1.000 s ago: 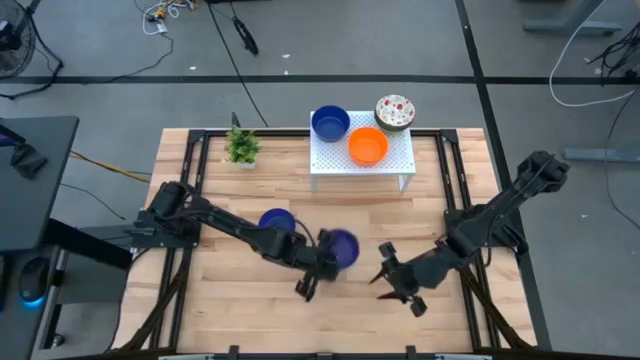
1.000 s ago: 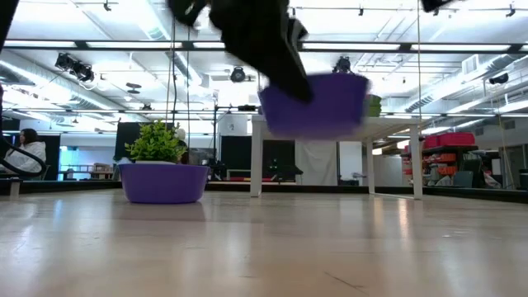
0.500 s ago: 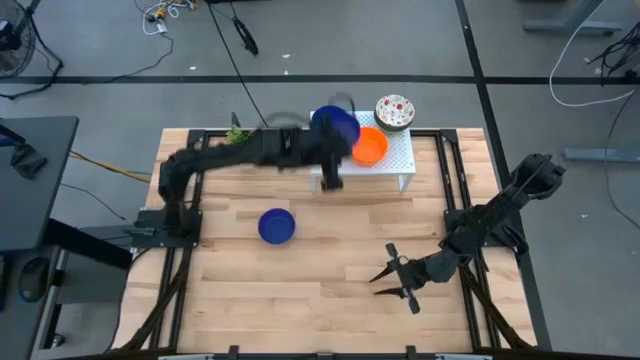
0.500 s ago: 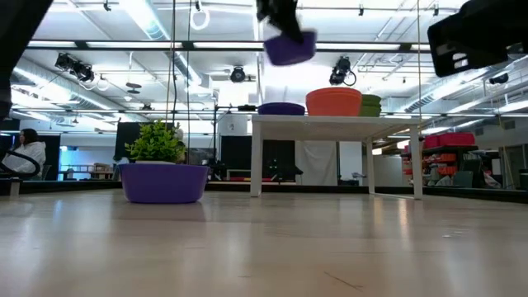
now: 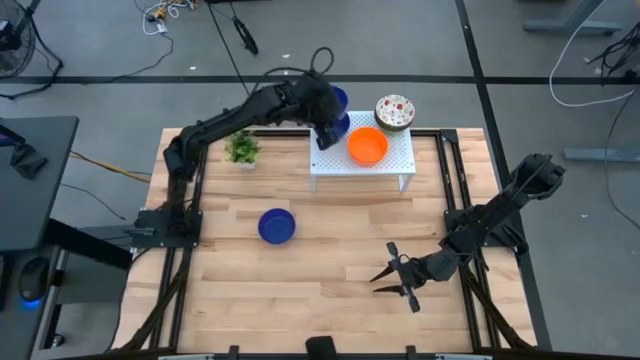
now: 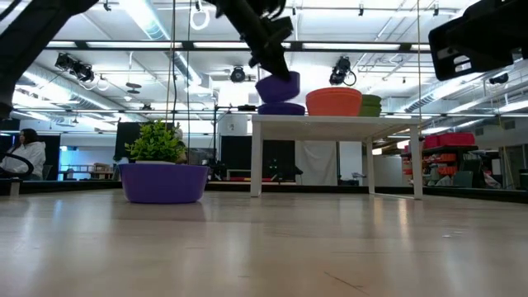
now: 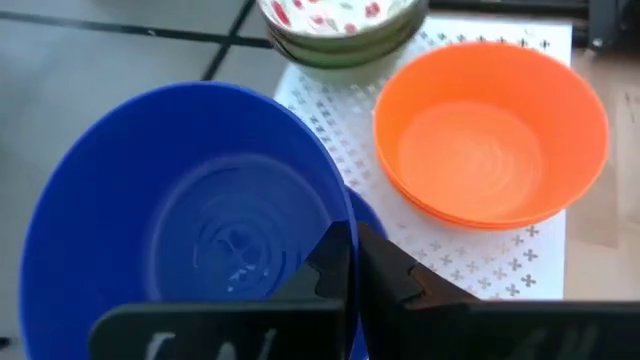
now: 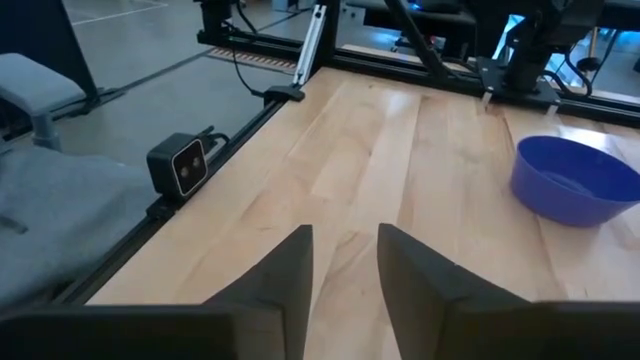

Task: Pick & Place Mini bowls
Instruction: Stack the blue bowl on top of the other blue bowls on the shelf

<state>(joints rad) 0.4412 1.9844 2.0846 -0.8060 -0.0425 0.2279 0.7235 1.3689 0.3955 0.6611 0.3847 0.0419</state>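
Note:
My left gripper [image 7: 350, 250] is over the white perforated stand [image 5: 400, 160] at the table's far edge, shut on a blue mini bowl [image 5: 338, 98] [image 6: 278, 85]. Right under it a second blue bowl [image 5: 343, 126] [image 6: 280, 108] sits on the stand. Beside that are stacked orange bowls [image 5: 367, 146] [image 7: 490, 140] and stacked speckled white bowls [image 5: 395, 111] [image 7: 335, 20]. A third blue bowl [image 5: 276, 225] [image 8: 570, 178] stands on the table. My right gripper [image 5: 383, 277] [image 8: 345, 270] hovers open, low over the table's near right part. My left gripper pinches the blue bowl's rim [image 7: 343, 225], one finger [image 7: 330, 265] inside the bowl and the other outside. The fingers come slanting down from above. The bowl is tilted, just above the blue bowl on the stand; whether the two touch I cannot tell.
A small green potted plant [image 5: 242, 147] [image 6: 154, 142] stands left of the stand, under the left arm. Black rails run along both sides of the wooden table [image 5: 330, 300]. Bare wood lies between the loose blue bowl and my right gripper.
My left gripper carried the blue bowl from low over the table's middle up and toward the far edge, then lowered it over the stand's blue bowl. The bowl stayed in the hold and is now tilted. The blue bowl on the table has not moved.

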